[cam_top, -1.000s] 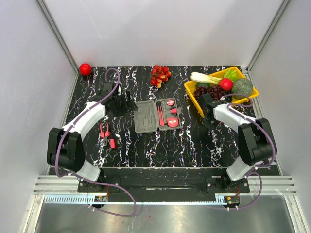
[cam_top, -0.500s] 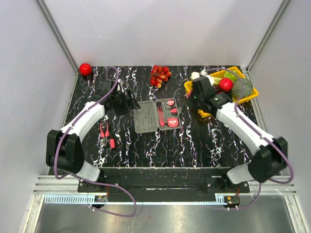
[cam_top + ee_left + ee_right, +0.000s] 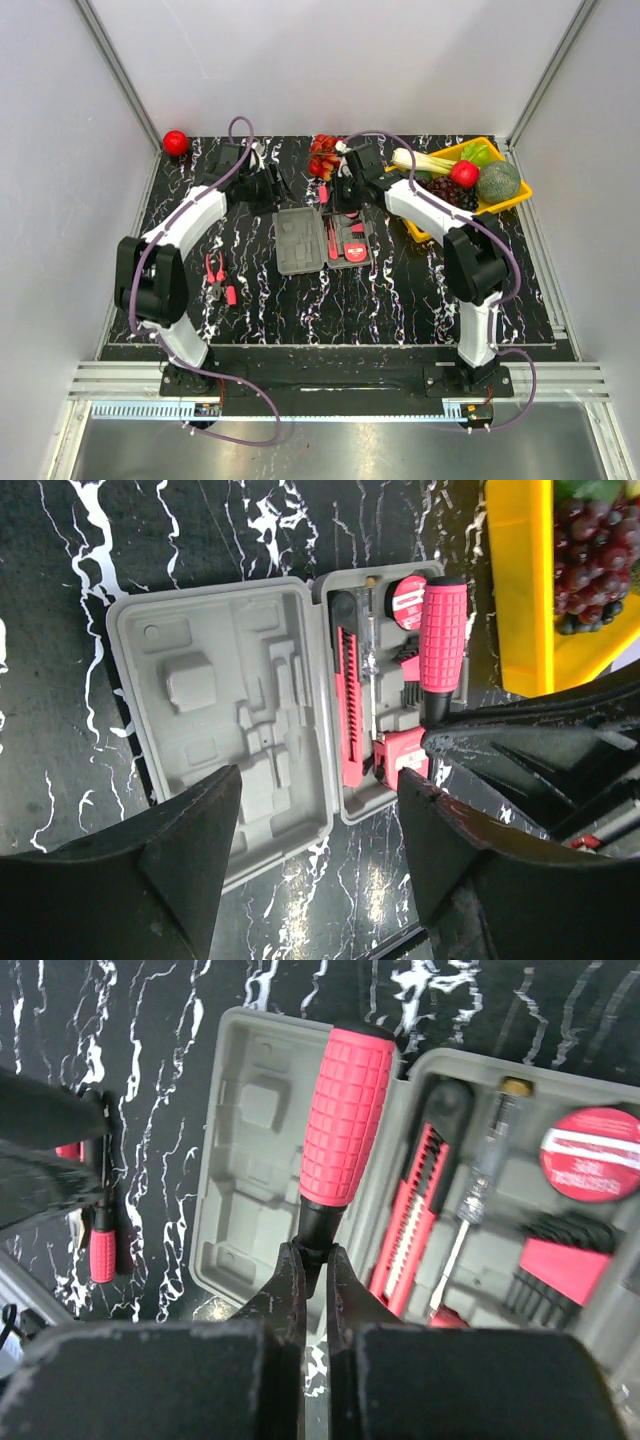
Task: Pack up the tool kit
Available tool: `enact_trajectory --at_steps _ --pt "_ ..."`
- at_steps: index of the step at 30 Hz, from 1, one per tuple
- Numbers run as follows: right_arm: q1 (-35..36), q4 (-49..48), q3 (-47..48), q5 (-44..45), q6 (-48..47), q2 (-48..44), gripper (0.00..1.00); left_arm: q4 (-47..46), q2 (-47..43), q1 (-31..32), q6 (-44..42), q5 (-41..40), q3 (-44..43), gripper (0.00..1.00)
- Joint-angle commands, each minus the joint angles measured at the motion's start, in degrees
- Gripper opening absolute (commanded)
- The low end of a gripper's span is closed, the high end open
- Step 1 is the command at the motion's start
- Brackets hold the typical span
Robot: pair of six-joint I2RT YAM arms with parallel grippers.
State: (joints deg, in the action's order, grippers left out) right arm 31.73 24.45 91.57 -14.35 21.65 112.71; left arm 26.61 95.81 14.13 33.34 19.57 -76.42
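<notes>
Right gripper (image 3: 312, 1260) is clamping the screwdriver (image 3: 345, 1115) by its thin black neck, just under the fat red ribbed handle, fingers squeezed hard together on it. It is hanging the tool over the hinge line of the tool kit case (image 3: 215, 695), which is lying open in the middle of the table (image 3: 400, 300).

The right half of the case is carrying the utility knife (image 3: 405, 1220) and the round tape measure (image 3: 590, 1155). The left half is showing bare moulded pockets.

That screwdriver is looking stiff and light but handle-heavy, so with a grip on the narrow neck it could swivel. The ribbed handle would be the surer hold. The case is looking like thin hard plastic, likely to skid on the glossy top if pushed.

Left gripper (image 3: 318, 790) is hovering above the case with its fingers (image 3: 190, 820) well apart, holding nothing and touching nothing.

The pliers (image 3: 216, 278) are lying out on the table toward its left edge, apart from the case and waiting. The best place to grab them is across both red handles.
</notes>
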Motion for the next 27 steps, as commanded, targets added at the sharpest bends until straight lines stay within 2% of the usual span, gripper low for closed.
enact_trajectory --at_steps 1,7,15,23,27 --pt "1.1 -4.3 3.4 -8.1 -2.0 4.4 0.00 -1.6 3.9 -0.3 1.1 3.0 -3.4 0.65" --pt "2.6 -5.7 4.1 -9.9 -0.6 8.3 0.00 -2.1 5.7 -0.4 1.1 1.9 -4.3 0.54" --pt "3.3 -4.6 8.2 -9.3 2.3 13.2 0.00 -5.1 8.1 -0.3 3.7 3.0 -5.1 0.50" --pt "4.0 -2.9 9.6 -7.4 6.6 16.8 0.00 -5.1 10.6 -0.2 6.6 0.0 -5.2 0.48" --pt "4.0 -6.0 7.4 -5.7 10.2 17.5 0.00 -6.1 11.4 0.0 7.1 -0.8 -4.4 0.40"
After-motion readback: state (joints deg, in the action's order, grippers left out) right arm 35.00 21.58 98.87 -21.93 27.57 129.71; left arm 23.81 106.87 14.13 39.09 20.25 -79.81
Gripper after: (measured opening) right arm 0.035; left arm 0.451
